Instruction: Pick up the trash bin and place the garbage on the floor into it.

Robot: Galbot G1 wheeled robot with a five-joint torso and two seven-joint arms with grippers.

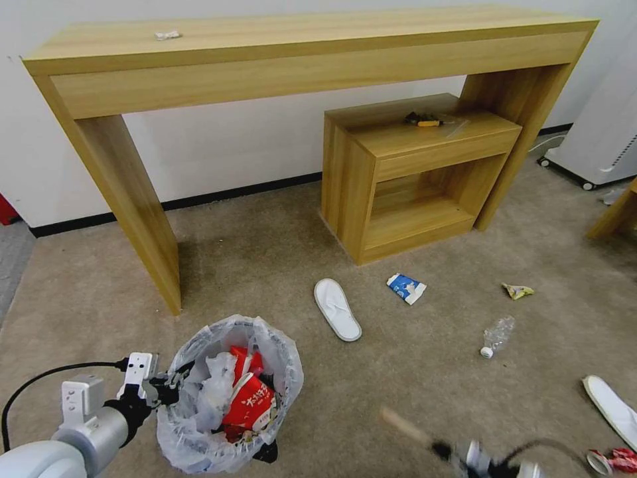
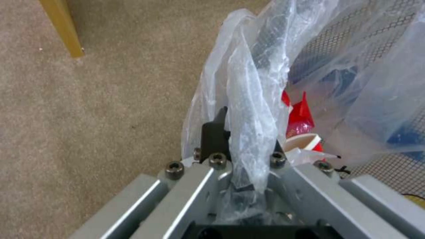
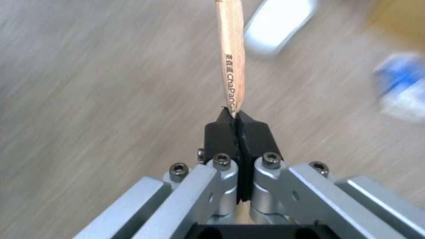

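The trash bin (image 1: 199,431), black with a crinkly white bag, hangs at the lower left and holds red wrappers (image 1: 251,398). My left gripper (image 1: 164,390) is shut on its rim and bag; the left wrist view shows the gripper (image 2: 241,132) pinching the plastic of the bin (image 2: 261,66). At the lower right, my right gripper (image 1: 443,451) is shut on a wooden stick (image 1: 405,425), whose end is clamped between the jaws (image 3: 234,118); the stick (image 3: 232,59) points away. On the floor (image 1: 265,265) lie a white slipper (image 1: 337,309), a blue-white carton (image 1: 406,288), a yellow wrapper (image 1: 517,291) and a clear bottle (image 1: 497,335).
A long wooden console table (image 1: 298,40) spans the back, its leg (image 1: 146,219) just beyond the bin. A low wooden cabinet (image 1: 411,172) stands under it. A second slipper (image 1: 614,405) and red litter (image 1: 617,460) lie at the right edge. A white wheeled unit (image 1: 604,133) stands at the far right.
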